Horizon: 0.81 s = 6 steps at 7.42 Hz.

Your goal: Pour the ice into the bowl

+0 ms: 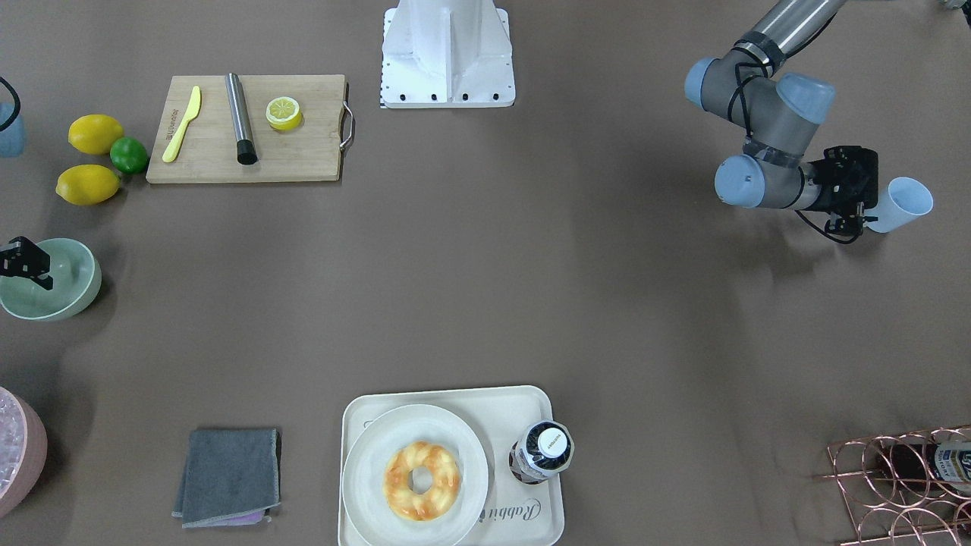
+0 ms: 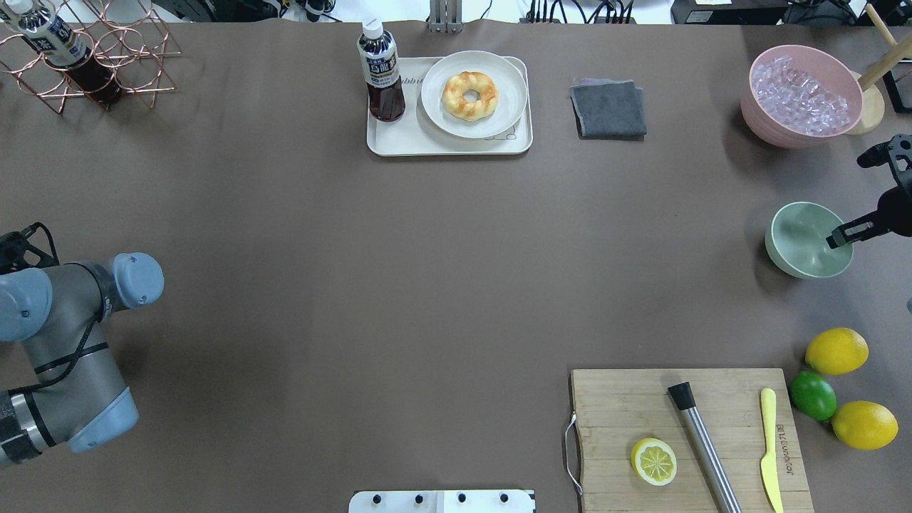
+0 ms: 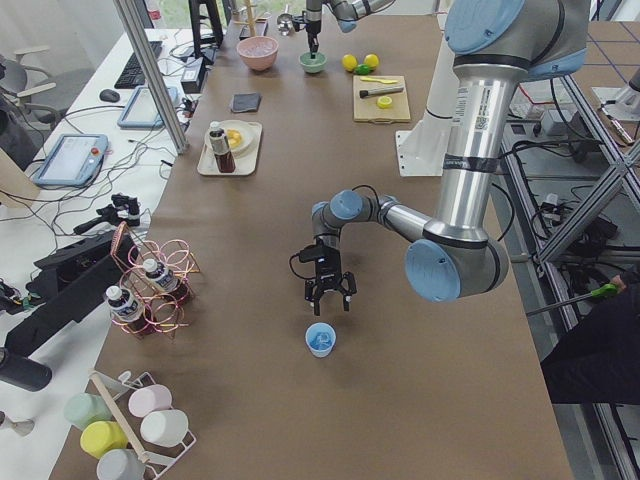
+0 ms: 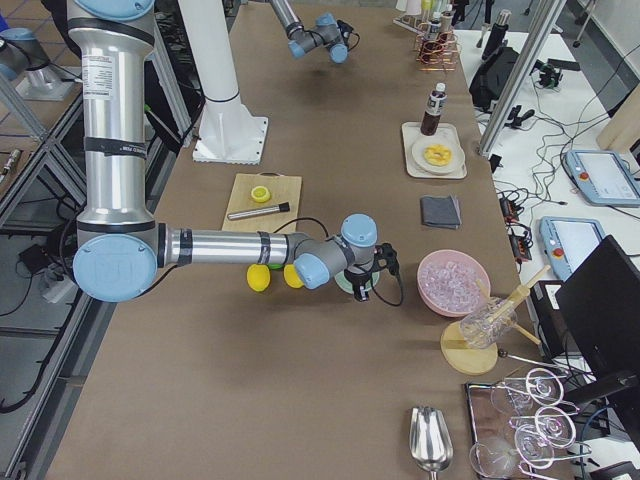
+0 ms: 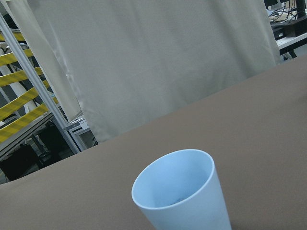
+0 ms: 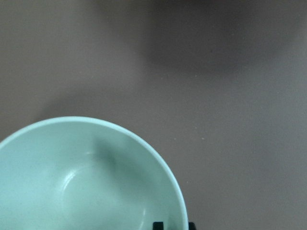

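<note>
The pale mint-green bowl [image 2: 801,239] stands at the table's right end, and it looks empty in the right wrist view [image 6: 72,182]. My right gripper [image 2: 835,240] points down at the bowl's rim, one fingertip inside and one outside, closing on it. The ice [image 2: 801,96] is a heap of clear cubes in the pink tub [image 2: 755,117] beyond the bowl. My left gripper [image 1: 850,224] is open at the table's left end, close behind an upright light blue cup [image 1: 903,203] and not touching it. The cup fills the bottom of the left wrist view [image 5: 180,196].
A cutting board [image 2: 684,434] holds a lemon half, a steel muddler and a yellow knife. Two lemons and a lime [image 2: 812,395] lie beside it. A tray [image 2: 385,139] with a doughnut plate and a bottle, a grey cloth [image 2: 609,107] and a copper wire rack [image 2: 85,57] line the far edge.
</note>
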### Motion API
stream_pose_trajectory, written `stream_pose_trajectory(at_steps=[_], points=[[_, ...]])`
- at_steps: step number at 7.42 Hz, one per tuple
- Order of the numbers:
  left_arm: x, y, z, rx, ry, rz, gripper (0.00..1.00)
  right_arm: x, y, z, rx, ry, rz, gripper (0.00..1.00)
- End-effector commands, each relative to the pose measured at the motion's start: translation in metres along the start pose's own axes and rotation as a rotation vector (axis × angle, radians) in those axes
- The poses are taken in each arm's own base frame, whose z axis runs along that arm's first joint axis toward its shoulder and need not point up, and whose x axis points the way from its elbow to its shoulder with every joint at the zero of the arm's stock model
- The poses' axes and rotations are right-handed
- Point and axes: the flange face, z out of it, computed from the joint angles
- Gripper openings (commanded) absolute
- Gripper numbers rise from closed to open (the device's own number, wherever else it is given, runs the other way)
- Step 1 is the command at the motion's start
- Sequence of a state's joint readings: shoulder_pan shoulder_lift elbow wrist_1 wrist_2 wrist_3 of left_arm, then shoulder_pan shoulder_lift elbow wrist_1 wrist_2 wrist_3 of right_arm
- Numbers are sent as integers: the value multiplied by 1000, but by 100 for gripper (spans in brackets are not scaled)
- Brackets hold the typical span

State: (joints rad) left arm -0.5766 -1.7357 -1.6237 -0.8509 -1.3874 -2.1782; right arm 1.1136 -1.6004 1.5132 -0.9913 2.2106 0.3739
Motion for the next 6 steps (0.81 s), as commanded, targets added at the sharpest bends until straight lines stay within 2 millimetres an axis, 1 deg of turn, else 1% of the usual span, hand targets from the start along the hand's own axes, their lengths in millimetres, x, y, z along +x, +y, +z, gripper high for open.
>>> stream_pose_trajectory(at_steps=[1, 2, 4, 6], points=[[6, -4, -11, -17, 16, -121, 96, 2, 7, -1, 4, -5, -5, 0], [7, -4, -12, -29, 29, -160, 97, 2, 7, -1, 3, -6, -5, 0], [11, -9, -6, -30, 22, -247, 97, -3, 4, -5, 11, -9, -8, 0], [26, 4, 21, -22, 9, -257, 97, -12, -1, -14, 26, -17, -18, 0]])
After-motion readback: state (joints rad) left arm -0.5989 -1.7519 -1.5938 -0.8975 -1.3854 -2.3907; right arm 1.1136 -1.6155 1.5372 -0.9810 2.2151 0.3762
